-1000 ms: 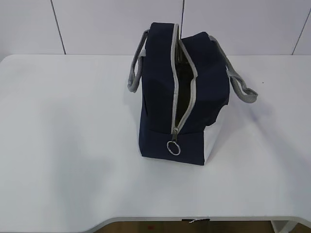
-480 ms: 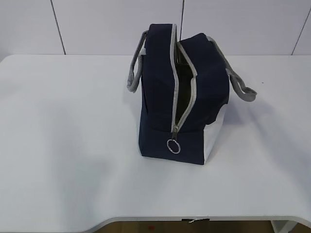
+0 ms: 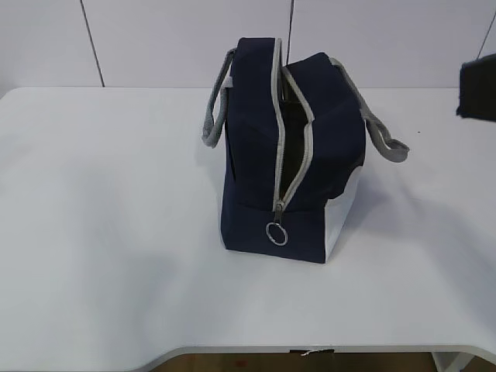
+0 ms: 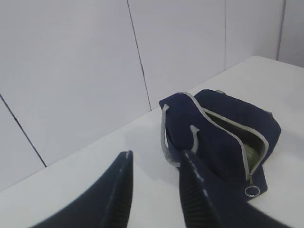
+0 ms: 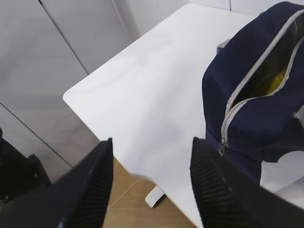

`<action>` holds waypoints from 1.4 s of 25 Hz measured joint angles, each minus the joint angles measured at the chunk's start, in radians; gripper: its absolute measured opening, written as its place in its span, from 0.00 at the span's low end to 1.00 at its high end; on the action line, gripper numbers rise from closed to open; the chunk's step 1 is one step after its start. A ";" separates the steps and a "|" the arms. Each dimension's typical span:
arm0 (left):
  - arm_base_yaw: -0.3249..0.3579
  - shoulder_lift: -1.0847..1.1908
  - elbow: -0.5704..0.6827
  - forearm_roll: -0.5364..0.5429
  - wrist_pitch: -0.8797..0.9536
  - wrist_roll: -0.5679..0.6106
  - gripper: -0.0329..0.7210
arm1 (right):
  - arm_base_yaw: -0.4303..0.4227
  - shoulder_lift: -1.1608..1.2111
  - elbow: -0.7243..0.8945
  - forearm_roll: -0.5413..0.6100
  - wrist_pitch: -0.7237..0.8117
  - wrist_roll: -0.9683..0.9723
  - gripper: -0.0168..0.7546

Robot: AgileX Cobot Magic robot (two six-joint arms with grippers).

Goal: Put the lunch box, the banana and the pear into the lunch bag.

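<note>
The navy lunch bag point(image 3: 256, 155) stands on the white table point(image 3: 108, 217), its grey zipper open along the top and front and the ring pull point(image 3: 277, 233) hanging low. In the left wrist view the bag point(image 4: 223, 128) shows something pale green point(image 4: 251, 153) in its opening, perhaps the lunch box lid. In the right wrist view the bag point(image 5: 247, 99) shows something yellow point(image 5: 275, 81) inside; I cannot tell banana from pear. My left gripper point(image 4: 154, 161) is open and empty, held above the table short of the bag. My right gripper point(image 5: 152, 142) is open and empty beside the bag, over the table's corner.
Grey webbing handles point(image 3: 215, 108) hang off both sides of the bag. A dark part of the right arm point(image 3: 477, 87) shows at the right edge of the exterior view. A white panelled wall point(image 3: 170, 39) stands behind the table. The wooden floor point(image 5: 137, 204) shows past the table edge.
A dark part of the right arm has come into the exterior view at the right edge. The bag has hardly moved; its right handle has settled slightly.
</note>
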 joint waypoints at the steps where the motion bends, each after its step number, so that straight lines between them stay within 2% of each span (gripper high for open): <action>1: 0.000 0.000 0.011 0.000 -0.017 0.000 0.38 | 0.000 -0.004 0.030 0.022 -0.021 -0.039 0.57; 9: 0.000 0.000 0.084 -0.002 -0.107 -0.001 0.38 | 0.000 -0.008 0.225 0.217 -0.172 -0.361 0.57; 14: 0.000 0.000 0.086 0.044 -0.117 -0.001 0.38 | 0.000 0.060 0.273 0.241 -0.257 -0.419 0.57; 20: 0.000 0.020 0.086 0.049 -0.166 -0.001 0.37 | 0.000 0.225 0.273 0.298 -0.262 -0.441 0.57; 27: 0.000 0.069 0.086 0.049 -0.183 -0.001 0.37 | 0.000 0.351 0.273 0.509 -0.200 -0.845 0.57; 35: 0.000 0.075 0.086 0.089 -0.187 -0.001 0.37 | 0.000 0.459 0.273 0.541 -0.193 -1.004 0.57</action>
